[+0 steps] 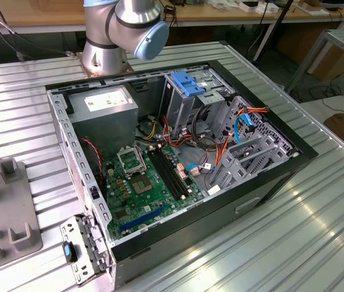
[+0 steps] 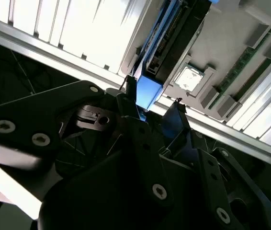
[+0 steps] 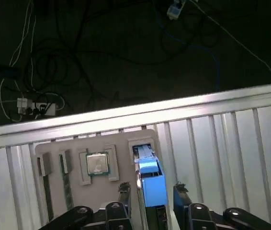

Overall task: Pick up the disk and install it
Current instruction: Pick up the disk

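Pick-up judged in hand: the disk point(image 3: 150, 176) is straddled, ungripped, by the partly open end effector point(image 3: 152, 187); centred closing is needed.

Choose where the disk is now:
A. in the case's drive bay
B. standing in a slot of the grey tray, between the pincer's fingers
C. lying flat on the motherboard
B: in the first wrist view the disk stands in a slot of the tray, beside the chip, with the pincer open, one finger on each side of it.
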You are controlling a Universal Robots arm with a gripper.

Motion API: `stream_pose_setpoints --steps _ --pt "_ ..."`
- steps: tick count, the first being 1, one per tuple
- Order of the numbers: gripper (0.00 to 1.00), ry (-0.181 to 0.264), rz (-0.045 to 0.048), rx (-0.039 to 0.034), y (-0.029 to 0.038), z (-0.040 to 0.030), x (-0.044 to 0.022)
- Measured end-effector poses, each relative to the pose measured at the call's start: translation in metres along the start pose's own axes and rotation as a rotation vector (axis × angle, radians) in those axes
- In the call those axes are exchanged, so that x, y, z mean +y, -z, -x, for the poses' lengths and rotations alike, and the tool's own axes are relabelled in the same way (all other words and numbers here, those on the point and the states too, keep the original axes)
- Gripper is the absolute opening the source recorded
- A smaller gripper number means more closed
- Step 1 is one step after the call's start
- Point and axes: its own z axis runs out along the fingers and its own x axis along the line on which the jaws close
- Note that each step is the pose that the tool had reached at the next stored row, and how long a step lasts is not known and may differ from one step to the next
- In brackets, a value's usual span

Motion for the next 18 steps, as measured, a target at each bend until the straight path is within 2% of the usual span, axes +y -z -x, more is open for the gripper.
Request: stream_pose_setpoints --steps 1,18 --pt "0.48 0.058 -0.005 -0.0004 -0.0045 0.0011 0.0003" --pt "0.48 0.064 -0.005 -0.0005 -0.0216 0.002 -0.0006"
